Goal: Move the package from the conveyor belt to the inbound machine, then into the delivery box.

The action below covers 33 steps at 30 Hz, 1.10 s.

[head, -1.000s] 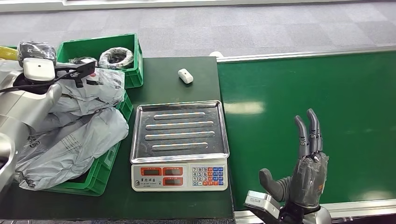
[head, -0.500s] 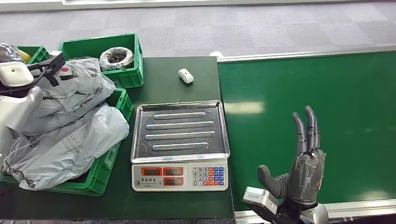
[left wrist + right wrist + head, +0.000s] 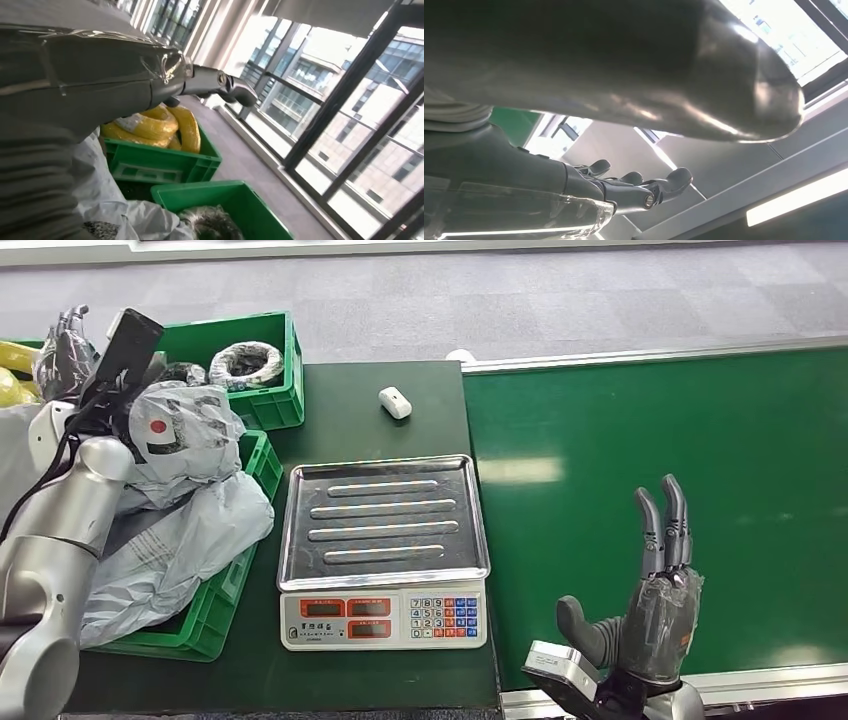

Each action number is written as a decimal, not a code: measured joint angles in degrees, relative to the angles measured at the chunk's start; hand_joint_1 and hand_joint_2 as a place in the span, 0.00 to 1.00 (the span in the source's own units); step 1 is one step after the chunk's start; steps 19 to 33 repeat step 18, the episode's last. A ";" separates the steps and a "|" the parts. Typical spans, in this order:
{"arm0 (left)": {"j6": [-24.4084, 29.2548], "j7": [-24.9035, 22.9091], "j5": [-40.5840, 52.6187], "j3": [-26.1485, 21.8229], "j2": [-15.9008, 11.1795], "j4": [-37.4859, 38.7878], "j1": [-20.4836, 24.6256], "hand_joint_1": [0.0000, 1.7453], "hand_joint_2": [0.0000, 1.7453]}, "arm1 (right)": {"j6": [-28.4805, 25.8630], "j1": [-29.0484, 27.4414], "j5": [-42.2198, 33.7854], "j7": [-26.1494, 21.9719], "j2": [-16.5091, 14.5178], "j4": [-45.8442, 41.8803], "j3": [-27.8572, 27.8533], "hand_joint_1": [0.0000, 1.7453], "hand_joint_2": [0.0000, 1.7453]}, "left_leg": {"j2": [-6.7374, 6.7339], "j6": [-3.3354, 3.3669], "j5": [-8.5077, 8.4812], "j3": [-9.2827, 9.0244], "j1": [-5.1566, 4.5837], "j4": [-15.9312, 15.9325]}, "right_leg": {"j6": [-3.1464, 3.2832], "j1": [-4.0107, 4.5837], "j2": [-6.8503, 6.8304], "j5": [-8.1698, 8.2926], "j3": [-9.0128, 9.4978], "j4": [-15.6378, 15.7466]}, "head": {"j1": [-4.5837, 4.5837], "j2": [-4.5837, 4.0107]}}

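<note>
Several grey plastic packages [image 3: 170, 540] lie heaped in the green delivery box [image 3: 222, 602] at the table's left; the top one [image 3: 190, 430] bears a red dot. My left hand [image 3: 62, 348] is raised above the box's far left corner, fingers [image 3: 220, 85] stretched out and holding nothing. The inbound machine, a scale with a bare steel tray [image 3: 385, 520], stands mid-table. My right hand [image 3: 655, 585] stands upright over the near edge of the green conveyor belt [image 3: 700, 440], fingers apart, nothing in it. No package lies on the belt.
A second green crate [image 3: 270, 400] behind the box holds a wrapped coil [image 3: 245, 362]. A small white device [image 3: 396, 402] lies behind the scale. Yellow coiled material [image 3: 160, 125] sits in another crate at the far left.
My left arm has swung up and back from over the packages, its forearm now steeper and the hand higher. The top package has settled. The right hand has barely moved.
</note>
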State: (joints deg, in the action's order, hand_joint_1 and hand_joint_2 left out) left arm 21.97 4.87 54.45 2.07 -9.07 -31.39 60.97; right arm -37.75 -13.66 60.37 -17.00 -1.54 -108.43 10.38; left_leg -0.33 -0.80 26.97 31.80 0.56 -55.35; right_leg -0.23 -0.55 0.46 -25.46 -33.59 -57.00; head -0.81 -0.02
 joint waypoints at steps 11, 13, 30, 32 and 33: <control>-24.41 34.98 -66.06 -4.11 8.01 -50.44 -37.02 0.00 0.00 | -1.84 -1.31 -5.57 -4.61 0.63 0.19 -0.11 0.00 0.00 | -0.64 -0.11 0.50 -0.17 0.00 0.03 | -0.10 -0.01 0.66 -0.24 -0.02 0.02 | 0.00 0.00; -26.70 35.29 -66.76 -4.64 9.97 -58.61 -42.21 0.00 0.00 | -1.85 -1.39 -6.69 -5.66 0.70 0.23 -0.13 0.00 0.00 | -0.42 -0.08 0.51 -0.14 0.00 0.03 | -0.15 -0.01 0.46 -0.35 0.05 0.03 | -0.01 0.01; -32.72 35.34 -66.33 -5.68 14.35 -72.30 -50.02 0.00 0.00 | -1.85 -1.31 -12.46 -9.87 0.77 0.24 -0.08 0.00 0.00 | -0.26 -0.05 0.53 -0.15 0.00 0.03 | -0.16 -0.01 0.30 -0.40 0.16 0.03 | -0.01 0.00; -32.72 35.34 -66.33 -5.68 14.35 -72.30 -50.02 0.00 0.00 | -1.85 -1.31 -12.46 -9.87 0.77 0.24 -0.08 0.00 0.00 | -0.26 -0.05 0.53 -0.15 0.00 0.03 | -0.16 -0.01 0.30 -0.40 0.16 0.03 | -0.01 0.00; -32.72 35.34 -66.33 -5.68 14.35 -72.30 -50.02 0.00 0.00 | -1.85 -1.31 -12.46 -9.87 0.77 0.24 -0.08 0.00 0.00 | -0.26 -0.05 0.53 -0.15 0.00 0.03 | -0.16 -0.01 0.30 -0.40 0.16 0.03 | -0.01 0.00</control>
